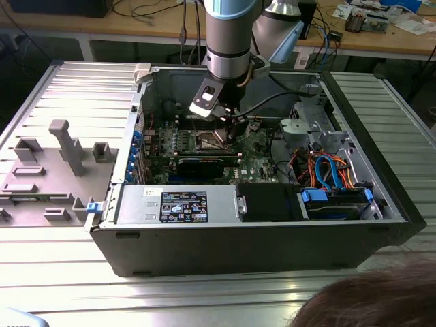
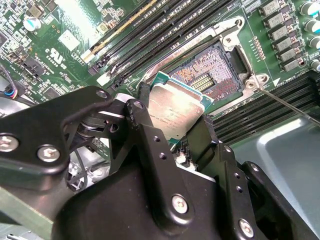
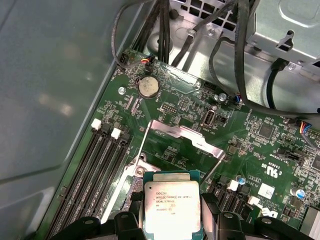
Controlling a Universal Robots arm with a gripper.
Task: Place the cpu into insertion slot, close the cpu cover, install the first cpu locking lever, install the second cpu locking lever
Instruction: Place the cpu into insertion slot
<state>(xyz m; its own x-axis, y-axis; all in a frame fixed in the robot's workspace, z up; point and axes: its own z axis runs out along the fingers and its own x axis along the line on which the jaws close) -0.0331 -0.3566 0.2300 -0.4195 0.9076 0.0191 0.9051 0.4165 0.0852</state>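
Jaws of our gripper (image 2: 172, 120) pinch the cpu (image 2: 179, 106) by two opposite edges. In the exterior view the arm (image 1: 230, 41) reaches into the open computer case (image 1: 259, 242), hiding the cpu from us there. Over the green circuit board (image 3: 250, 150) the cpu cover (image 3: 186, 134) stands raised. We see the cpu tilted just above the insertion slot (image 2: 216, 67), masking one corner; contact between them we cannot judge.

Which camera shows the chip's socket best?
The second wrist view: the socket lies open, its contact field plain. In the first wrist view the chip hides most of it; the exterior view shows it small, under the arm.
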